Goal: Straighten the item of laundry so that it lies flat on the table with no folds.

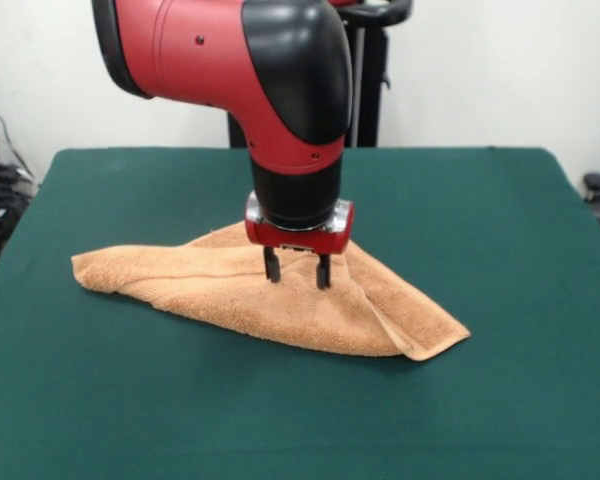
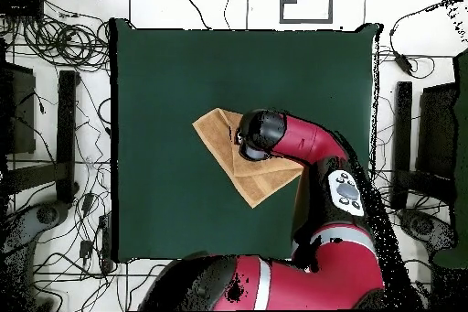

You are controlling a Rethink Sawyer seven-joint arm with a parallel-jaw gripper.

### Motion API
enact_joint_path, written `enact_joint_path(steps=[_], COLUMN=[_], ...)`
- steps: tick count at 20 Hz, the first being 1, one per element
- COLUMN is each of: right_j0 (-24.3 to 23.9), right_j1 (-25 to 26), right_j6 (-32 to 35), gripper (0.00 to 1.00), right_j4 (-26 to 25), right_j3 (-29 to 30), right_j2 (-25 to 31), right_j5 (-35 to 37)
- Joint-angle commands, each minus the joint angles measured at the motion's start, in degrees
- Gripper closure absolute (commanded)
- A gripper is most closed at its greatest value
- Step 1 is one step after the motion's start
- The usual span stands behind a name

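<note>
The red-and-black gripper (image 1: 296,270), jaws parted and empty, straddles a ridge of the folded peach-orange terry towel (image 1: 230,290); closing could pinch both layers.

The peach-orange terry towel (image 1: 280,295) lay crumpled near the middle of the green table (image 1: 130,400), folded over itself into a rough triangle, a ridge raised along its middle.
</note>
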Motion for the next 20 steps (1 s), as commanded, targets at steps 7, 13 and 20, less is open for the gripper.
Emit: enact_joint_path(steps=[7,13,20], right_j0=[0.19,0.11,-0.03], right_j1=[4.23,5.26,5.78], right_j6=[5.5,5.23,5.4], gripper=[0.0,0.0,0.0], right_j4=[1.61,1.44,1.8], right_j3=[4.52,3.78,3.57], right_j2=[7.38,7.26,7.28], right_j5=[2.36,3.06,4.41])
